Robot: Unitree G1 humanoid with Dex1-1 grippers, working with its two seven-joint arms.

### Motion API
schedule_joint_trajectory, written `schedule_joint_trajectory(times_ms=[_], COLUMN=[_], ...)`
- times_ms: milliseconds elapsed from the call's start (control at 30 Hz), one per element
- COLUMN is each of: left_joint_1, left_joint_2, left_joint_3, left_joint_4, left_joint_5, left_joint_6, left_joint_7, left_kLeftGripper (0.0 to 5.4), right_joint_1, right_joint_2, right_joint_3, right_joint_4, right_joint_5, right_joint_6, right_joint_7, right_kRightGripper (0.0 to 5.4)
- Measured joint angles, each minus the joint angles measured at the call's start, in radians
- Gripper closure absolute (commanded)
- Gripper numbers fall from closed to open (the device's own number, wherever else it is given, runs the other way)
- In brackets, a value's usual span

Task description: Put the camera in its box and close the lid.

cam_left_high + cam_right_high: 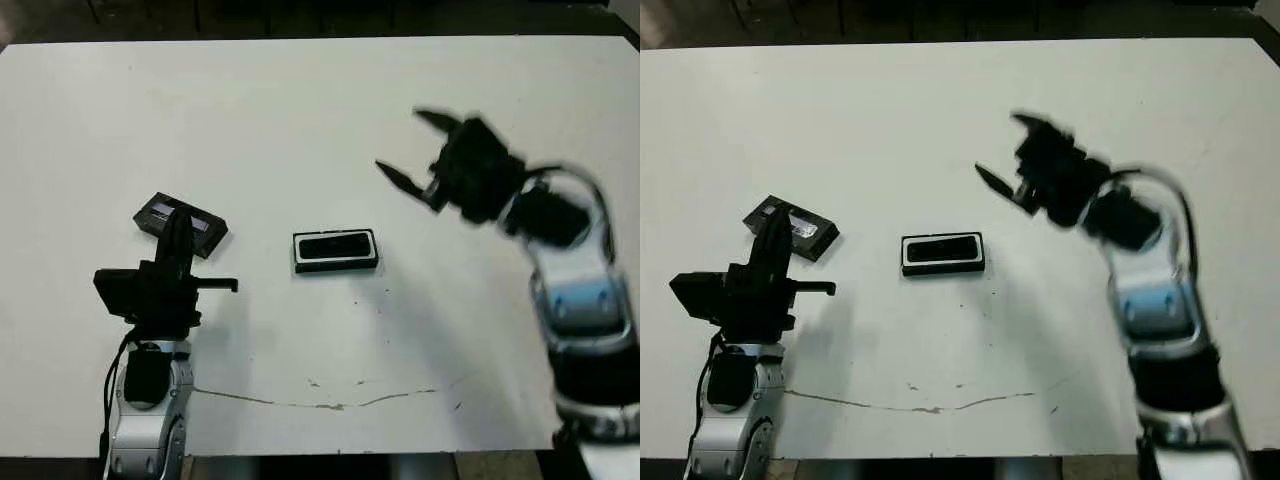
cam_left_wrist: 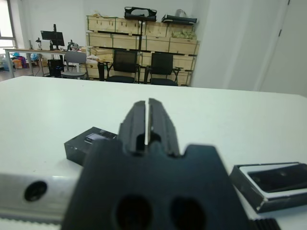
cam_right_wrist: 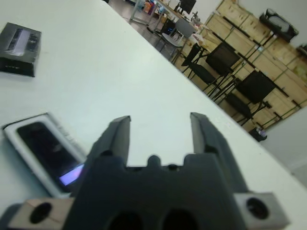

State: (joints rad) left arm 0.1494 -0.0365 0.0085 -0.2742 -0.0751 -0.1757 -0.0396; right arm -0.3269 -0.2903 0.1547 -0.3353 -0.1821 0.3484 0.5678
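The box (image 1: pixel 298 252) sits mid-table, and the camera (image 1: pixel 336 246) lies flat inside its white lining. To its left, the lid (image 1: pixel 208 232) rests on the table at an angle. My left gripper (image 1: pixel 183 222) is shut with nothing in it; its fingers (image 2: pixel 146 115) hover over the near side of the lid (image 2: pixel 88 141). Up and to the right of the box, my right gripper (image 1: pixel 400 142) hangs open and empty, blurred. In the right wrist view, the camera (image 3: pixel 45 146) shows a small lit patch, and the lid (image 3: pixel 19 42) lies farther off.
A thin crack-like mark (image 1: pixel 330 403) runs along the white table (image 1: pixel 320 110) near its front edge. Beyond the table's far edge, the wrist views show office chairs (image 2: pixel 160 67) and stacked wooden crates (image 2: pixel 144 38).
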Motion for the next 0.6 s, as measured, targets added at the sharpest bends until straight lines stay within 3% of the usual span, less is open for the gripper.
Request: schedule_joint_trajectory(times_ms=[167, 367, 600], left_joint_1=[0.001, 0.001, 0.004], left_joint_2=[0.001, 0.006, 0.009], left_joint_3=[0.008, 0.010, 0.010], left_joint_4=[-0.005, -0.005, -0.005], left_joint_5=[-0.002, -0.002, -0.001], left_joint_6=[0.006, 0.006, 0.006], left_joint_7=[-0.003, -0.007, -0.012], left_kLeftGripper=[5.40, 5.40, 5.40], right_joint_1=[0.070, 0.069, 0.042], right_joint_2=[0.015, 0.022, 0.022], right_joint_3=[0.096, 0.151, 0.171], right_joint_4=[-0.011, 0.035, 0.073], right_joint_5=[-0.056, -0.103, -0.110], right_joint_6=[-0.041, -0.093, -0.080], right_joint_7=[-0.081, -0.130, -0.123], right_kRightGripper=[4.27, 5.37, 5.39])
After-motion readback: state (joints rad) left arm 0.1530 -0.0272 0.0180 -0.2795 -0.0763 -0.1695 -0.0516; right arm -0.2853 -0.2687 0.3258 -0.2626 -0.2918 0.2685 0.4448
